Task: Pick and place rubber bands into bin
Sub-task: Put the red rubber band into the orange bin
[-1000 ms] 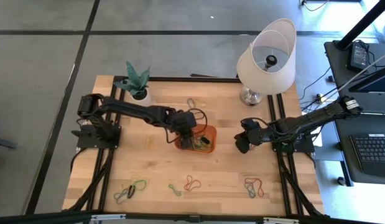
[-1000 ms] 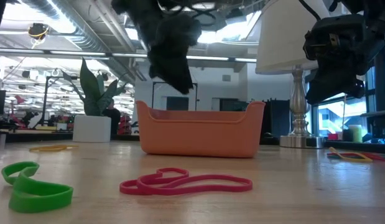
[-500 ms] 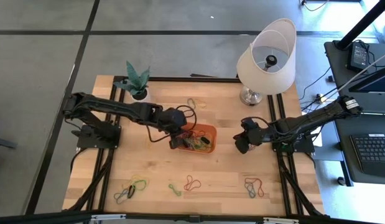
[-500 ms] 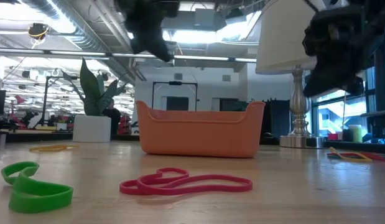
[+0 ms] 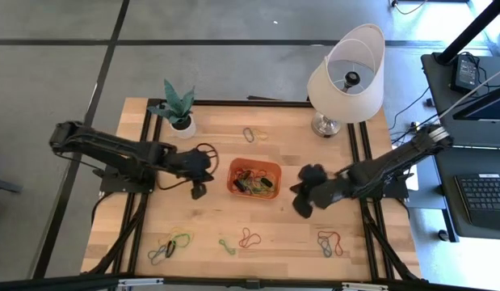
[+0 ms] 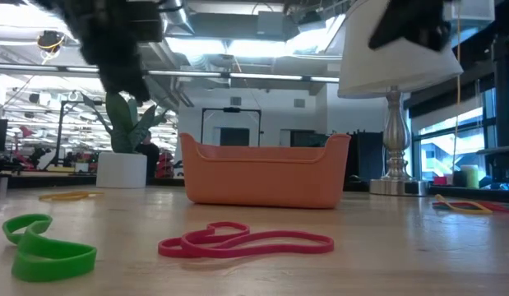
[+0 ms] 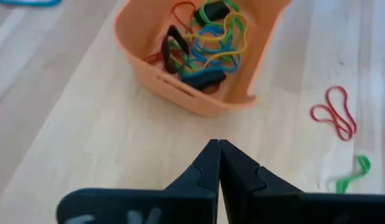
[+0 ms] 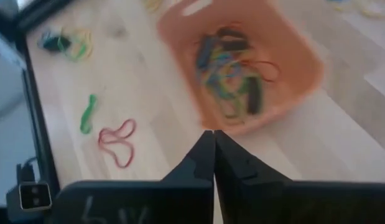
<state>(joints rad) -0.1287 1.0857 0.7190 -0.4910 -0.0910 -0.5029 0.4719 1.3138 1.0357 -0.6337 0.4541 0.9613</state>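
Both arms had shifted since the earlier frames: the left gripper (image 5: 199, 191) had pulled back from over the bin (image 5: 254, 179) to the wood at its left, and the right gripper (image 5: 301, 208) had swung down toward the lower right of the bin. Nearest the front edge in the high view lay loose rubber bands (image 5: 249, 237), red and green at lower centre, with more at lower left and lower right. Each gripper's fingers were pressed together, holding nothing. The orange bin sat mid-table with a tangle of bands inside. Farther back stood a plant pot (image 5: 182, 125) at upper left and a lamp (image 5: 345, 74) at upper right.
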